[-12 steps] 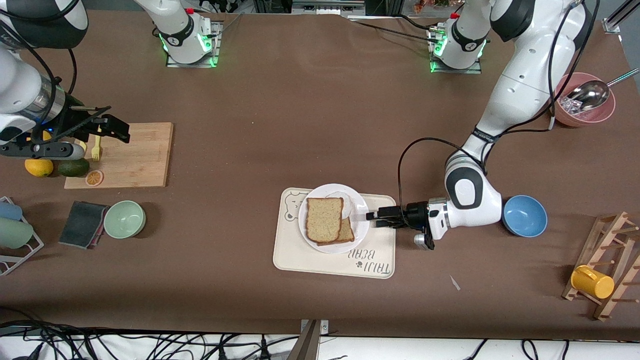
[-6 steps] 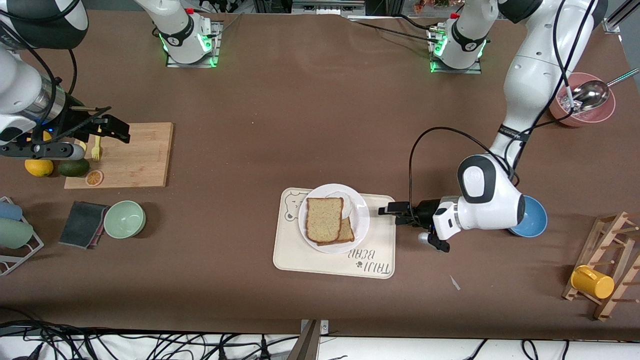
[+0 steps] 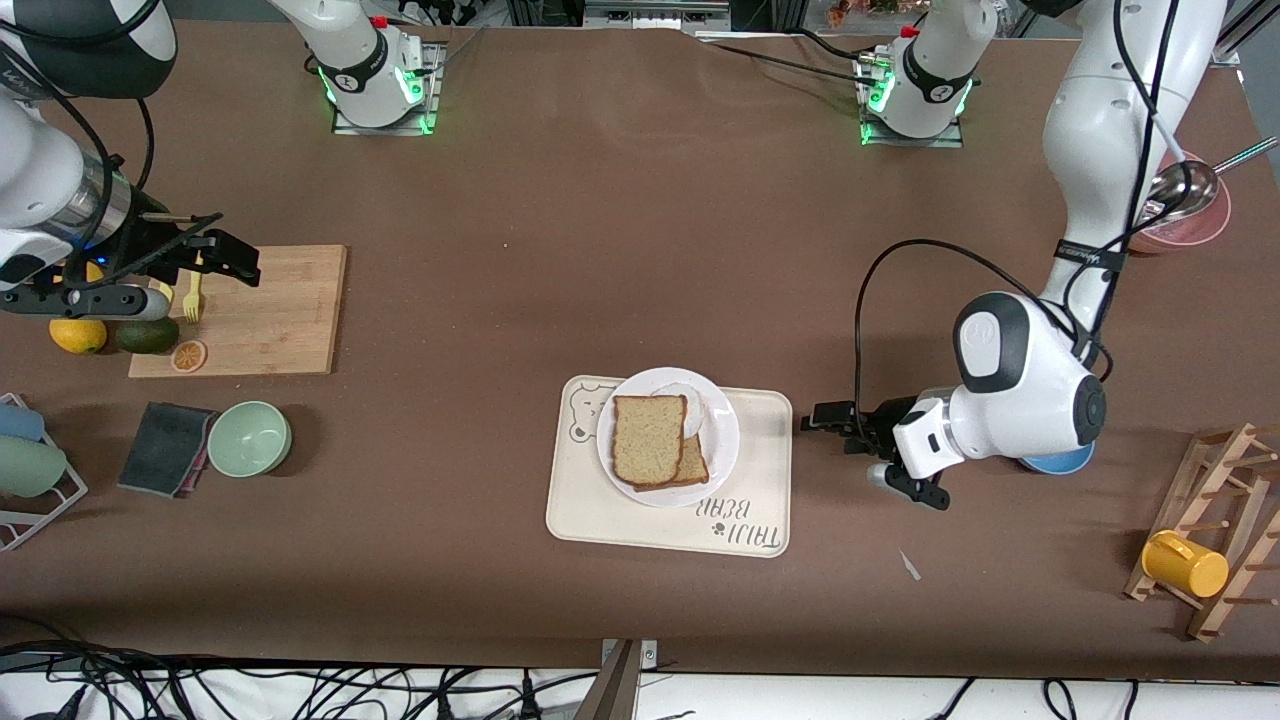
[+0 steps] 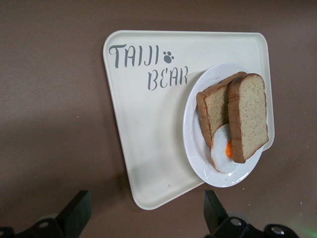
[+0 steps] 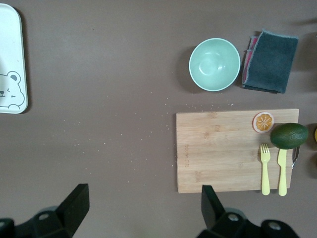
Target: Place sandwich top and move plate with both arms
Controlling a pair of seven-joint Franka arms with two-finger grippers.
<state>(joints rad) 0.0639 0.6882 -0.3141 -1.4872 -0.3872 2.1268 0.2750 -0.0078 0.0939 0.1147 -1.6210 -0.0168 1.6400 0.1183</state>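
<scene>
A brown counter (image 3: 620,250) fills the room's middle, with black cables hanging along its edge nearest the front camera. The left tool (image 3: 825,415) hovers over bare counter just beside the cream tray (image 3: 760,470), toward the left arm's end. Its fingers (image 4: 74,213) are spread wide apart and hold nothing. On the tray sits the white plate (image 3: 725,440). The sandwich top (image 3: 648,438) lies on the plate, resting on a darker bread slice (image 3: 695,465), with a fried egg (image 4: 222,153) peeking out between them. A blue bowl (image 3: 1055,462) is partly hidden under the left arm. The right tool (image 3: 225,255) hangs over a wooden board (image 3: 280,310), well apart from the plate, and this arm waits. Its fingers (image 5: 74,203) are also wide open and empty. Near it lie a yellow fork (image 5: 265,168), an avocado (image 5: 289,135), an orange slice (image 5: 263,122), a green bowl (image 3: 249,437) and a dark cloth (image 3: 165,448).
</scene>
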